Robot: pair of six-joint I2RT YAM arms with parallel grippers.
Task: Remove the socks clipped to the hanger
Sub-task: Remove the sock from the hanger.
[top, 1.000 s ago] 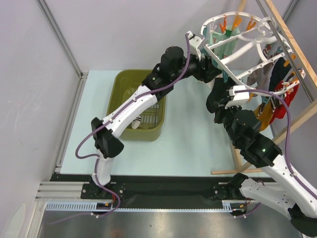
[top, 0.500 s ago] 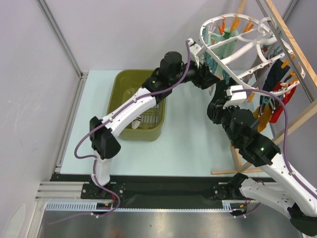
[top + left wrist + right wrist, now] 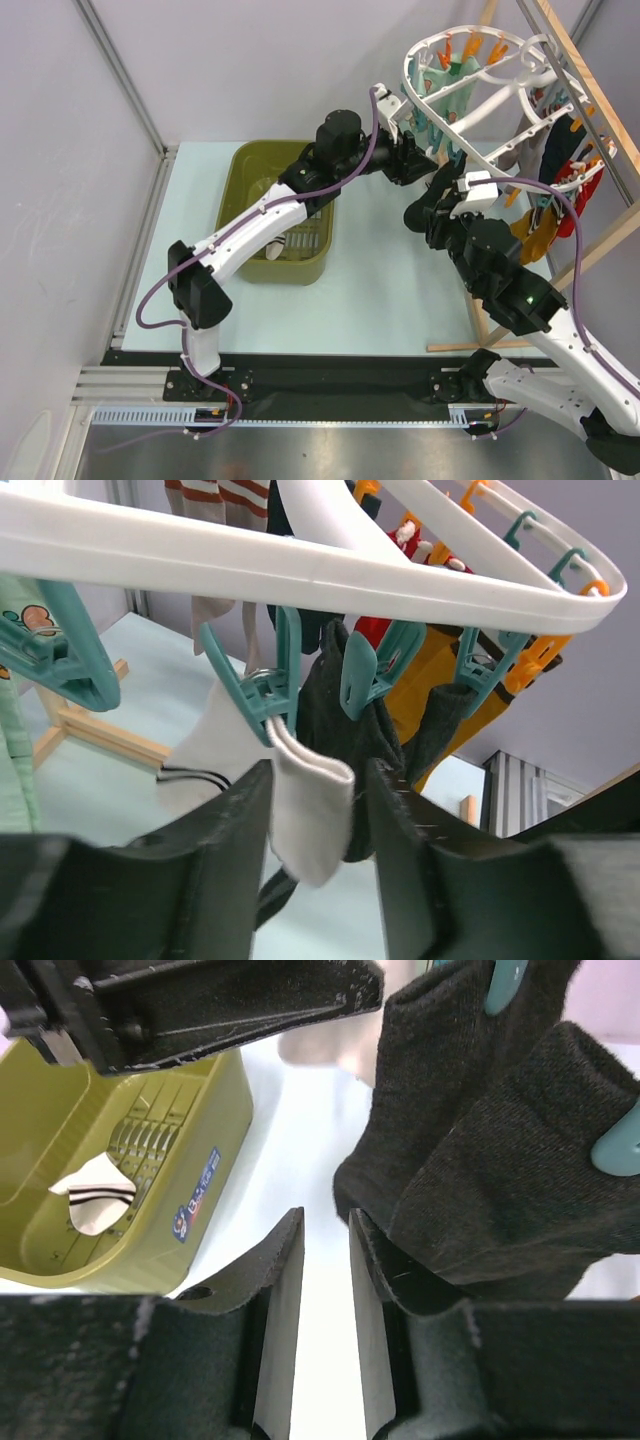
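Observation:
The white hanger (image 3: 300, 570) hangs from the wooden rack at the back right, with socks clipped in teal and orange pegs. A white sock (image 3: 310, 800) dangles from a teal peg (image 3: 262, 695), and its cuff sits between the fingers of my left gripper (image 3: 318, 780) (image 3: 420, 160), whose jaws stand apart around it. Black socks (image 3: 325, 700) (image 3: 500, 1140) hang right behind it. Mustard socks (image 3: 420, 690) (image 3: 535, 228), a red one (image 3: 375, 630) and a mint one (image 3: 455, 85) hang further along. My right gripper (image 3: 326, 1220) (image 3: 425, 210) is slightly open and empty, its right finger brushing the black socks.
An olive-green tub (image 3: 245, 190) (image 3: 200, 1150) stands at the left of the pale mat with a white striped sock (image 3: 95, 1205) inside. The wooden rack (image 3: 590, 90) runs along the right side. Both arms crowd together under the hanger.
The left jaws have narrowed around the white sock. The right gripper, shut a second ago, has opened a little. The hanger has swung slightly.

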